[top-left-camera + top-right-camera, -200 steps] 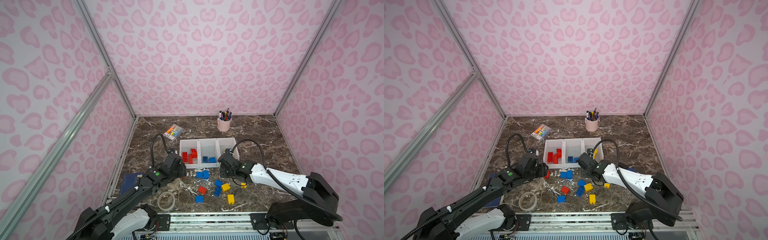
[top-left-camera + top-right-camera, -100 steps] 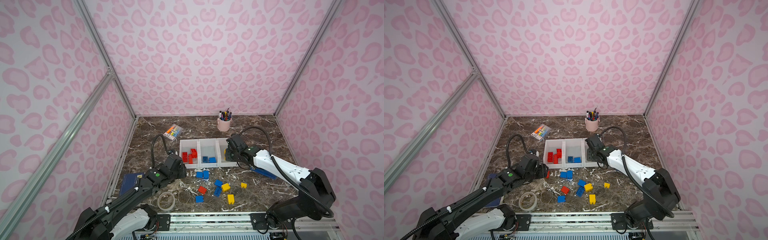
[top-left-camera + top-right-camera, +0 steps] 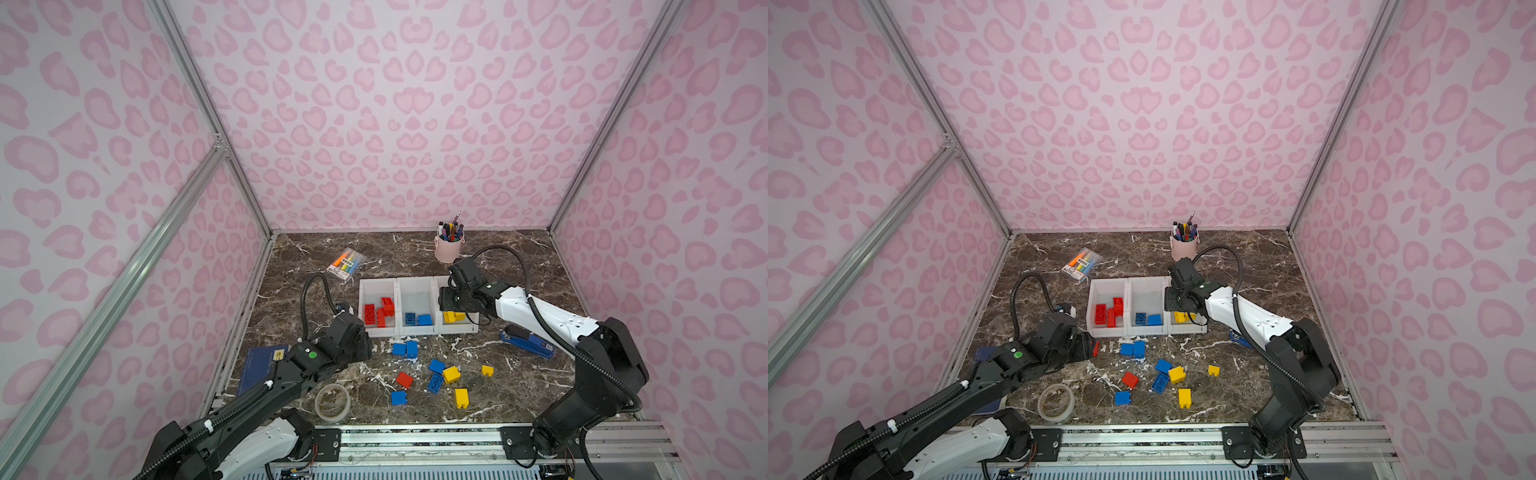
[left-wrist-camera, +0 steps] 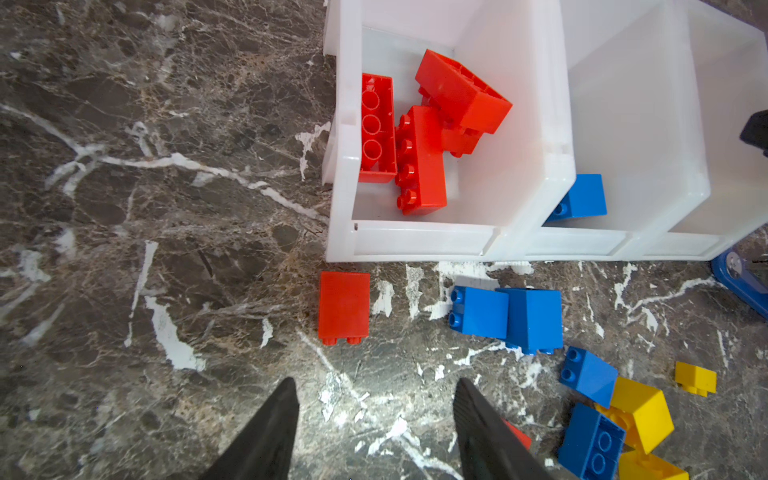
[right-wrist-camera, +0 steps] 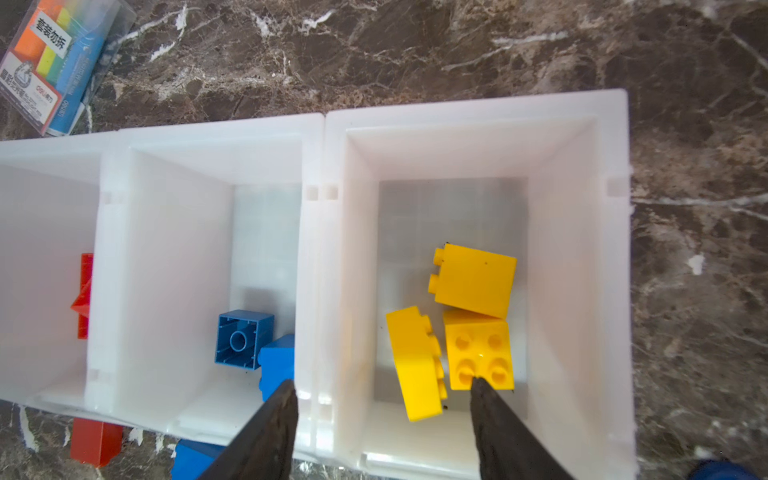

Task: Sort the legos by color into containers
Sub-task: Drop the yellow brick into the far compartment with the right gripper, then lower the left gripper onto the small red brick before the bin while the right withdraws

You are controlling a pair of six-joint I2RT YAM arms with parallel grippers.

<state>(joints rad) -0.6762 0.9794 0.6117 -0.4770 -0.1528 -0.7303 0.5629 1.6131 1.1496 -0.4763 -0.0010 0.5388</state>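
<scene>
The containers [image 3: 417, 331] were three smooth, translucent-white plastic bins joined in a row on my veined brown marble tabletop [image 3: 399, 253]. The legos [image 3: 451, 374] were glossy, chunky studded bricks: oblong red bricks [image 4: 419, 158] piled in the left bin, blue bricks [image 3: 411, 318] in the middle one, three yellow bricks [image 5: 473, 282] in the right one, and more of all three colours scattered on the marble in front. My right gripper [image 5: 382, 382] hung above the right bin, white forearm stretched across and wrist bent downward, its dark tapered jaws spread and pinching nothing. My left gripper [image 4: 376, 382] reached low over bare marble, likewise spread and empty, a lone red brick [image 4: 344, 307] lying just ahead of it, just beside the left bin's front lip.
</scene>
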